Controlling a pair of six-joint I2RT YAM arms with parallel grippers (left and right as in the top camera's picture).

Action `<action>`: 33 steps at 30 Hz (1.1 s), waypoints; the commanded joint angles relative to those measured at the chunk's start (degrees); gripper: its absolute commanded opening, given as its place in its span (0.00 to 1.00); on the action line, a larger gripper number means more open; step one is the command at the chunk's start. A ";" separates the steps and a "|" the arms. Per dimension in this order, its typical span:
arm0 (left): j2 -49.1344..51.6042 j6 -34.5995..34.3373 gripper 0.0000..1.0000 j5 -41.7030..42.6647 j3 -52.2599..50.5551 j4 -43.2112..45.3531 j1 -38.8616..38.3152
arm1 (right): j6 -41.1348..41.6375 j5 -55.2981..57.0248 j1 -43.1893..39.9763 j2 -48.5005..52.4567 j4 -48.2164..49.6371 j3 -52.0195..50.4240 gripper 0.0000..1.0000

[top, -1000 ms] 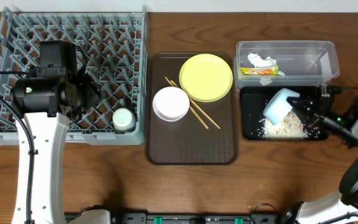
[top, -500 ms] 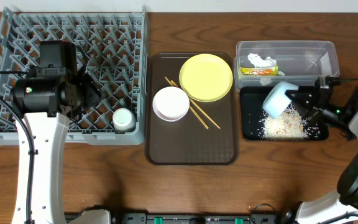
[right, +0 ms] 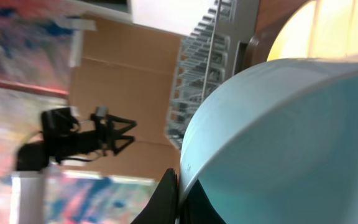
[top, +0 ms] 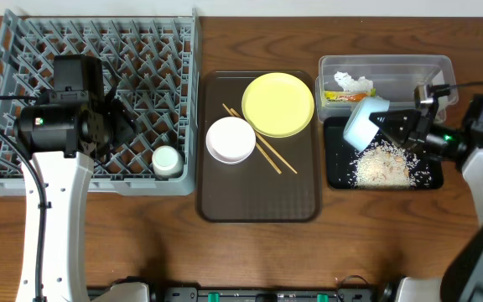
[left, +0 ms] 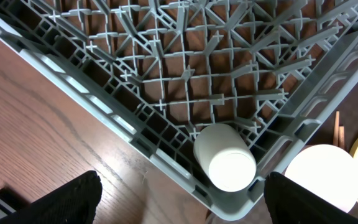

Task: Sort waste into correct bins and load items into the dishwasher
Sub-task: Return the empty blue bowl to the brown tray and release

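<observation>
My right gripper [top: 386,124] is shut on the rim of the light blue bowl [top: 364,122] and holds it tipped on its side above the black tray [top: 335,172], where the rice scraps [top: 382,165] lie. In the right wrist view the bowl [right: 278,143] fills the lower right of the frame with both fingertips pinching its rim. The wrapper [top: 348,96] and tissue [top: 352,81] lie in the clear tub [top: 438,80]. My left gripper [left: 179,199] is open over the rack's [top: 23,50] front edge, near the white cup [top: 166,160] [left: 225,163] lying in the rack.
The brown serving tray [top: 258,201] holds the yellow plate [top: 277,103], the white bowl [top: 230,139] and the chopsticks [top: 267,153]. The left arm's body [top: 61,126] hangs over the rack's middle.
My right gripper has lifted the light blue bowl up and back towards the clear tub, away from the rice heap. The left arm has not moved.
</observation>
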 commanded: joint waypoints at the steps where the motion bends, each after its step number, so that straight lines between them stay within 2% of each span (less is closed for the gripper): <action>1: 0.39 -0.28 0.85 -0.74 0.39 -0.07 0.17 | 2.58 8.85 3.28 -7.13 -0.22 1.44 0.01; 5: 0.39 -0.28 0.85 -0.74 0.39 0.24 0.17 | 3.82 20.87 13.94 -14.64 -0.24 1.49 0.01; 8: 0.39 -0.28 0.85 -0.74 0.39 0.55 0.17 | 5.57 31.74 25.46 -17.62 -0.22 1.60 0.01; 14: 0.39 -0.28 0.85 -0.74 0.39 0.81 0.17 | 6.82 47.01 44.39 -15.91 -0.55 1.97 0.01; 17: 0.39 -0.26 0.85 -0.72 0.39 0.76 0.17 | 6.75 56.37 51.39 -13.88 -4.20 3.50 0.01; 23: 0.39 -0.28 0.85 -0.72 0.39 0.74 0.17 | 4.22 70.55 61.79 -6.88 -16.17 11.50 0.01; 27: 0.39 -0.28 0.85 -0.72 0.39 0.72 0.17 | 2.58 71.97 65.75 -0.04 -19.96 15.96 0.01; 33: 0.39 -0.26 0.85 -0.72 -0.13 0.70 0.17 | 2.91 73.90 67.30 8.11 -22.23 17.20 0.01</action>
